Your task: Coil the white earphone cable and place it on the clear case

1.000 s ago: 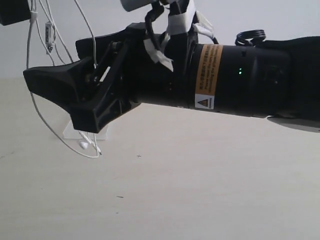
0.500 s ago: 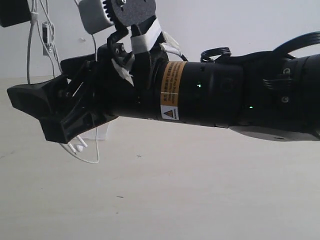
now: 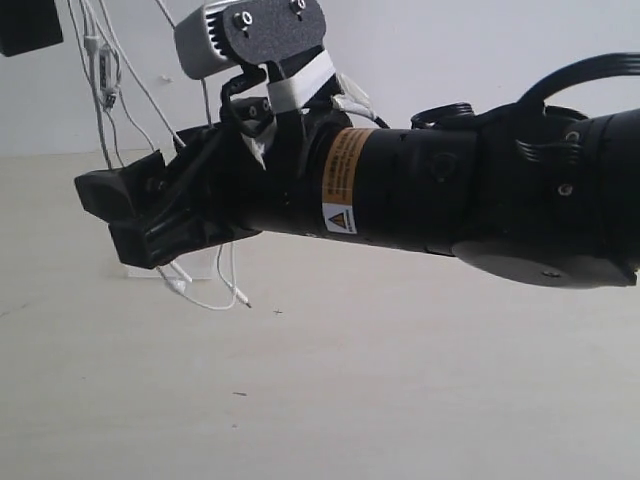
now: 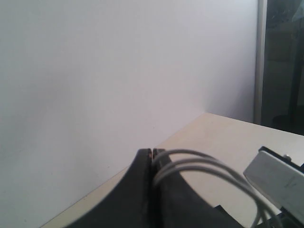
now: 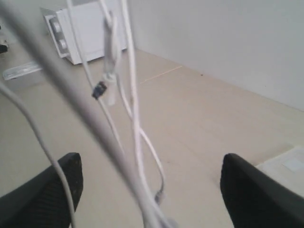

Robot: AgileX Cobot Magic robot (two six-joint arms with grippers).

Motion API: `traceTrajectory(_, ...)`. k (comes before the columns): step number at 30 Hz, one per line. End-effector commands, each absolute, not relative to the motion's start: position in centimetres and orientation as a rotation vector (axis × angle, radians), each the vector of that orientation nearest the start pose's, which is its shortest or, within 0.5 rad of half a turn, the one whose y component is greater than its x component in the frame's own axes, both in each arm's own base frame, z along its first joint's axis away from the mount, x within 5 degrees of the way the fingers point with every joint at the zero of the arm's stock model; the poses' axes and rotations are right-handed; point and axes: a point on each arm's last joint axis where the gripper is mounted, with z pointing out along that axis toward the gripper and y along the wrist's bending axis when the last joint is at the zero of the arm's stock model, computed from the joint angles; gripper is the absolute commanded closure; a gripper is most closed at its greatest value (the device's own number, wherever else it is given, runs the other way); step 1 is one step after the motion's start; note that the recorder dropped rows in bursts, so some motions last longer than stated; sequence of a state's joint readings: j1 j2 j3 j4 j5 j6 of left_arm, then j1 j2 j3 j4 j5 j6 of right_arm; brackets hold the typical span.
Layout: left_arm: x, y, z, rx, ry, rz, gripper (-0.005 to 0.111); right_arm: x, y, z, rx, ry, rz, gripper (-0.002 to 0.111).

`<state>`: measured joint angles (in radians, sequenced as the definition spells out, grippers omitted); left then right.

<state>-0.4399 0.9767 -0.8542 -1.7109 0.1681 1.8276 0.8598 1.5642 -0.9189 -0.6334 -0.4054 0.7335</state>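
Note:
The white earphone cable (image 3: 101, 100) hangs in several strands from my left gripper (image 3: 30, 28), which is high at the top left and shut on it. In the left wrist view the cable (image 4: 199, 164) comes out of the closed jaws in two loops. Its lower loop (image 3: 205, 303) and plug (image 3: 242, 300) hang above the table. My right gripper (image 3: 112, 220) is open beside the hanging strands; in its wrist view the cable (image 5: 135, 118) passes between wide-apart fingers (image 5: 256, 194). The inline remote (image 5: 110, 45) hangs higher up. The clear case (image 3: 138, 269) lies mostly hidden behind the right gripper.
The right arm (image 3: 450, 195) spans the exterior view above the beige table (image 3: 400, 390). A white box (image 5: 88, 28) stands by the far wall, with a flat pale object (image 5: 19, 71) near it. A white wall runs behind the table.
The right arm pushed further in from the right and rolled, then its gripper drew back a little to the right. The cable's lower loop shifted right and the plug now dangles free.

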Motion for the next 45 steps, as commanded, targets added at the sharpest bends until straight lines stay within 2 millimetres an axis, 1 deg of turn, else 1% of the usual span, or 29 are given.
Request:
traceTrajectory(1,18.7,-10.6,39.3,0.555,1.487,-0.405,0.107,21.3,27.6,27.0,-0.835,1.714,0.865,0.035)
traceTrajectory(2,18.7,-10.6,39.3,0.555,1.487,-0.405,0.107,21.3,27.6,27.0,-0.835,1.714,0.865,0.037)
traceTrajectory(4,18.7,-10.6,39.3,0.555,1.487,-0.405,0.107,21.3,27.6,27.0,-0.835,1.714,0.865,0.045)
traceTrajectory(6,18.7,-10.6,39.3,0.557,1.486,-0.407,0.107,21.3,27.6,27.0,-0.835,1.714,0.865,0.049)
traceTrajectory(14,18.7,-10.6,39.3,0.550,1.489,-0.413,0.107,21.3,27.7,27.1,-0.855,1.691,0.856,0.049)
traceTrajectory(17,18.7,-10.6,39.3,0.550,1.489,-0.413,0.107,21.3,27.7,27.1,-0.860,1.693,0.846,0.044)
traceTrajectory(19,18.7,-10.6,39.3,0.550,1.489,-0.413,0.107,21.4,27.6,27.0,-0.884,1.682,0.820,0.036)
traceTrajectory(21,18.7,-10.5,39.3,0.547,1.491,-0.409,0.107,21.4,27.6,27.0,-0.861,1.696,0.823,0.028)
traceTrajectory(23,18.8,-10.5,39.3,0.541,1.494,-0.401,0.107,21.5,27.3,27.2,-0.829,1.715,0.818,0.028)
traceTrajectory(33,19.0,-10.1,39.3,0.507,1.510,-0.366,0.107,21.1,25.7,28.8,-0.818,1.761,0.712,0.028)
traceTrajectory(36,19.0,-10.1,39.2,0.540,1.502,-0.333,0.107,20.8,25.0,29.4,-0.806,1.792,0.664,0.028)
traceTrajectory(39,19.0,-10.1,39.1,0.592,1.488,-0.281,0.107,20.8,24.2,29.4,-0.788,1.858,0.602,0.028)
traceTrajectory(41,19.1,-10.0,39.1,0.602,1.488,-0.249,0.107,20.9,23.8,28.9,-0.784,1.914,0.550,0.028)
traceTrajectory(45,19.1,-10.0,39.1,0.583,1.495,-0.262,0.107,20.8,23.9,29.0,-0.784,1.897,0.569,0.028)
